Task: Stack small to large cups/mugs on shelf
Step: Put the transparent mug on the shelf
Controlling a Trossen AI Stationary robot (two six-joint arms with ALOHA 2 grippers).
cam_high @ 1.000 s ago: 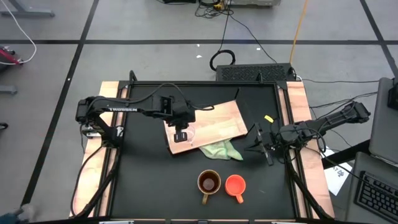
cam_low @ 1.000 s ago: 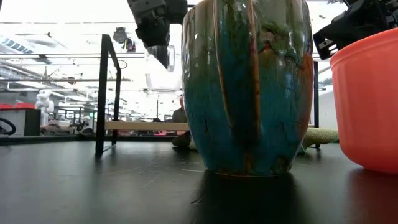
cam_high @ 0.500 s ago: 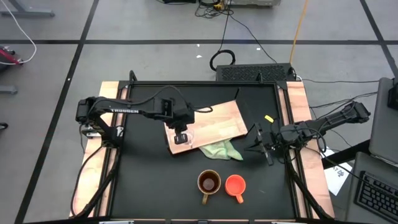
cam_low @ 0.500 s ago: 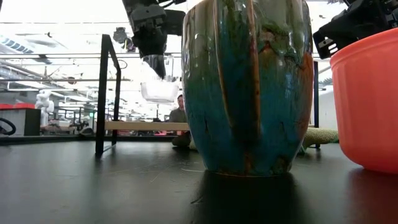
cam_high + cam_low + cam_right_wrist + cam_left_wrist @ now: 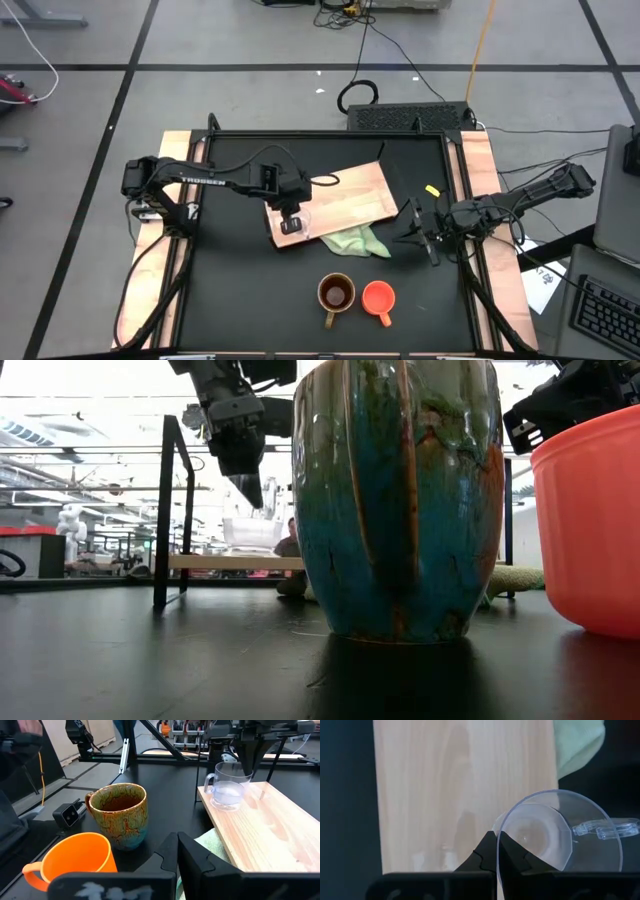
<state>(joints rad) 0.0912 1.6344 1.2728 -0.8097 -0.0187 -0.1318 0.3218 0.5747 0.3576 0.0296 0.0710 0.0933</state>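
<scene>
- Three vessels: a clear glass cup (image 5: 227, 787) standing empty on the wooden shelf (image 5: 340, 200) at its corner nearest the left arm; an olive mug (image 5: 336, 295) and an orange mug (image 5: 378, 297) near the table's front edge.
- Left gripper (image 5: 497, 851) above the cup, fingers together on its rim, holding it.
- Right gripper (image 5: 177, 851) by the table's right edge, fingers together.
- The right wrist view shows the cup's handle and upright stance.

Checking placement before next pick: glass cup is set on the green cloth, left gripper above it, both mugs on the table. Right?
Not quite. The glass cup stands on the wooden shelf, not the green cloth; the right wrist view shows it. The left gripper is above it, and both mugs sit on the table.
</scene>
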